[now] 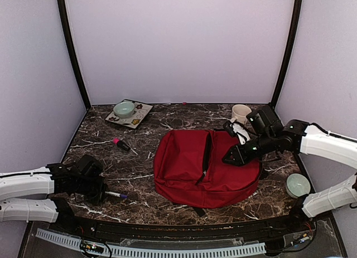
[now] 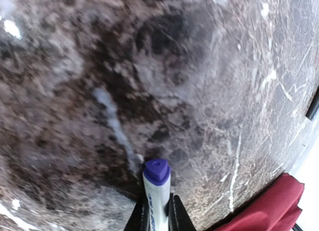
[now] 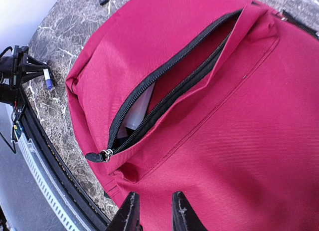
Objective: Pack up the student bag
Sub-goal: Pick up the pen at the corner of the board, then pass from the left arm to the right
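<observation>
Your left claw (image 2: 158, 216), clamped on the marker (image 2: 156, 183), aims it lengthwise at the bag (image 1: 178, 163) ahead, whose zip opening (image 3: 164, 89) lies crosswise; your right claw (image 3: 152, 211), narrowly parted, hovers over it.

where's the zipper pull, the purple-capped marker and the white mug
zipper pull (image 3: 103, 154), right wrist view, on the metal slider
purple-capped marker (image 2: 156, 172), left wrist view, on its cap
white mug (image 1: 241, 112), top view, on its side

in the left wrist view the marble table (image 2: 75, 91) is blurred, the marker (image 2: 156, 193) runs off the bottom edge, and only 1 corner of the student bag (image 2: 271, 211) shows. a pale item (image 3: 139, 106) inside its open pocket (image 3: 194, 66) is mostly hidden, unidentifiable.
</observation>
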Controlling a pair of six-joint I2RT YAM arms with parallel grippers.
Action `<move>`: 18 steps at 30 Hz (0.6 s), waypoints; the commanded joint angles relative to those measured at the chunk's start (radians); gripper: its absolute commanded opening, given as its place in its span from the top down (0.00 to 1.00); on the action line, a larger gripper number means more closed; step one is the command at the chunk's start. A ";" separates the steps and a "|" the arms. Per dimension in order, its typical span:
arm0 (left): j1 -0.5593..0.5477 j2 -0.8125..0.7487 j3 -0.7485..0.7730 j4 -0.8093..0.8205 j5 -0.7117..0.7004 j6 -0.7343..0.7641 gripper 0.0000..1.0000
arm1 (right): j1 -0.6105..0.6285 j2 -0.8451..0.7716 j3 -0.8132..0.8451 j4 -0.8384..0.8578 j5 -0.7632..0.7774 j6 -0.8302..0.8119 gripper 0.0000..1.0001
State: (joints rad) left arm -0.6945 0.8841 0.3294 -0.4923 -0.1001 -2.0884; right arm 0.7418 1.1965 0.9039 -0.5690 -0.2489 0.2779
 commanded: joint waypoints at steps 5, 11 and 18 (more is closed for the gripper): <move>0.006 0.007 0.050 0.020 -0.044 -0.009 1.00 | 0.007 -0.039 0.011 0.065 0.049 -0.015 0.67; 0.006 0.024 0.082 0.063 -0.031 -0.009 1.00 | 0.008 -0.040 0.025 0.089 0.058 -0.017 0.60; 0.006 0.057 0.161 0.078 -0.044 0.010 1.00 | 0.008 -0.056 0.028 0.150 0.046 -0.004 0.59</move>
State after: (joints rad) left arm -0.6937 0.9253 0.4370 -0.4332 -0.1230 -2.0888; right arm 0.7425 1.1660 0.9039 -0.4938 -0.2043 0.2668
